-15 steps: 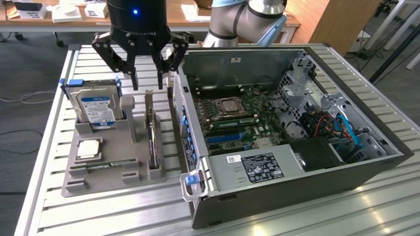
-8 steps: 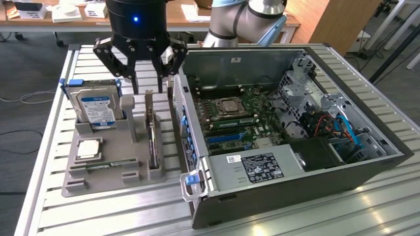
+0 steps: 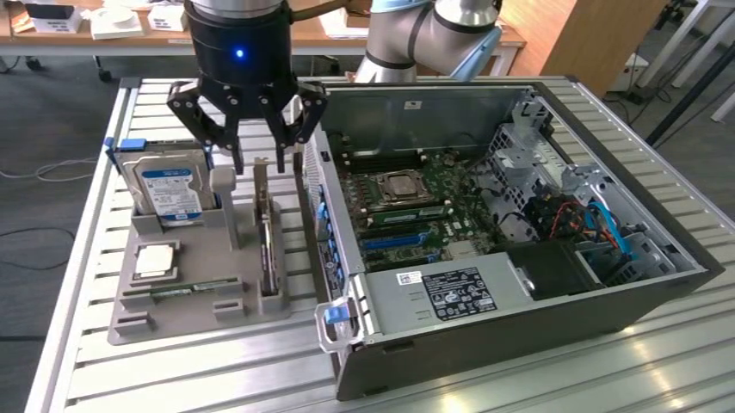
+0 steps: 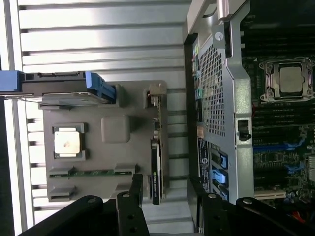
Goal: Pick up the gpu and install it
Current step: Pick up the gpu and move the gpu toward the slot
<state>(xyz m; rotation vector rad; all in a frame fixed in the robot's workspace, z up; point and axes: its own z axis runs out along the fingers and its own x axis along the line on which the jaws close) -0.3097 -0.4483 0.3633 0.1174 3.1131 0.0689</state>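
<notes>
Above the grey parts holder (image 3: 184,317) beside the open computer case (image 3: 517,337), my gripper (image 3: 262,163) hangs partly open and empty over the gpu (image 3: 267,245), standing on edge in its slot; I judge this the approach to grasp, needing jaws squared astride its thin edge.

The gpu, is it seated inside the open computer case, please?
No, the gpu stands on edge in the gray holder outside the computer case.
</notes>
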